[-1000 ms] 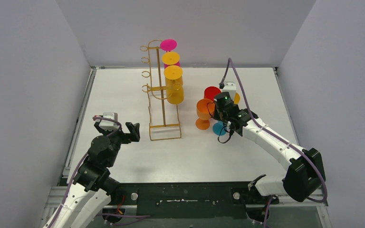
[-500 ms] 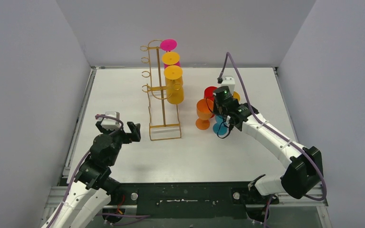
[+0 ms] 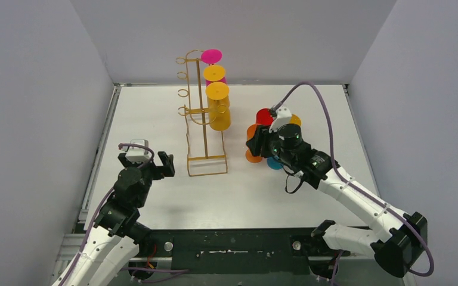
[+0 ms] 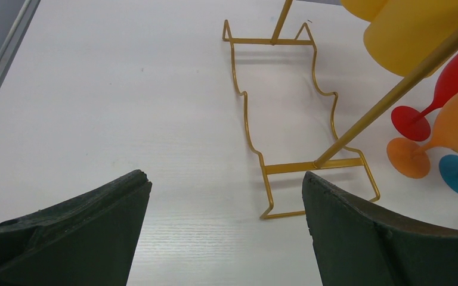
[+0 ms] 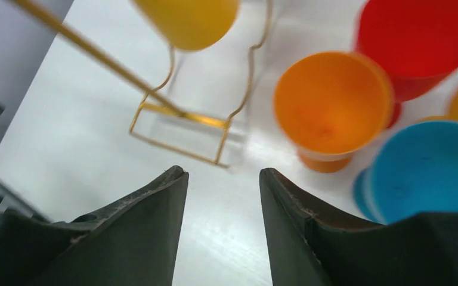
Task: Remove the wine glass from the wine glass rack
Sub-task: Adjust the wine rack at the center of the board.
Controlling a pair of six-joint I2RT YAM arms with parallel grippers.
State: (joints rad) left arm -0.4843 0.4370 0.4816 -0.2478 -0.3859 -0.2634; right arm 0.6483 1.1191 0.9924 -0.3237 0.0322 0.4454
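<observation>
Right gripper [image 5: 222, 173] has swung back over the standing blue plastic wine glass [image 5: 429, 173] and orange plastic wine glass [image 5: 332, 101]. Its jaws have parted and hold nothing, so in my judgement a glass has just been set down. Left gripper [image 4: 225, 179] is spread wide and empty. Yellow plastic wine glasses [image 3: 219, 120] and a pink plastic wine glass [image 3: 211, 56] hang inverted on the thin gold wire rack [image 3: 205, 137].

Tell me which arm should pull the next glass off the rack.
Probably the right. The hanging glasses are on the right side of the rack, nearest the right gripper, whose jaws look empty. The left gripper, open, sits to the left of the rack.
</observation>
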